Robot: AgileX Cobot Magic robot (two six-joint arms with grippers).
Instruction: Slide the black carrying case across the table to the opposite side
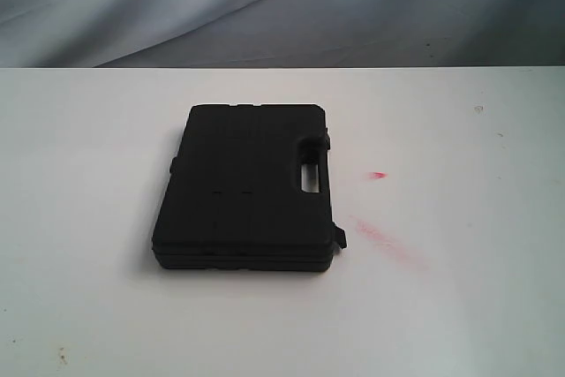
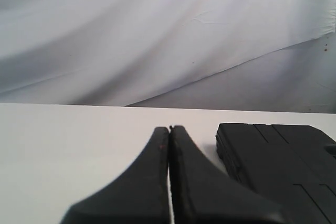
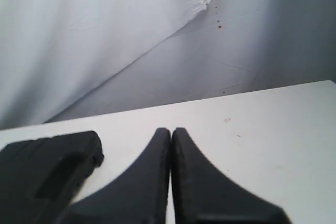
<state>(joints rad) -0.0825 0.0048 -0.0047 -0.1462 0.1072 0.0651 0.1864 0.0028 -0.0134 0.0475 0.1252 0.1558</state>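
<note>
The black carrying case (image 1: 249,187) lies flat a little left of the middle of the white table (image 1: 459,306), with its handle cut-out on the right side. Neither gripper shows in the exterior view. In the left wrist view my left gripper (image 2: 169,128) is shut with nothing in it, and the case (image 2: 283,156) lies beside it, apart from the fingers. In the right wrist view my right gripper (image 3: 171,129) is shut and empty too, with the case (image 3: 44,169) off to its side, not touching.
Red smears (image 1: 380,237) and a red spot (image 1: 378,175) mark the tabletop right of the case. A grey-white cloth backdrop (image 1: 282,6) hangs behind the table's far edge. Small specks dot the table near its front left corner (image 1: 62,355).
</note>
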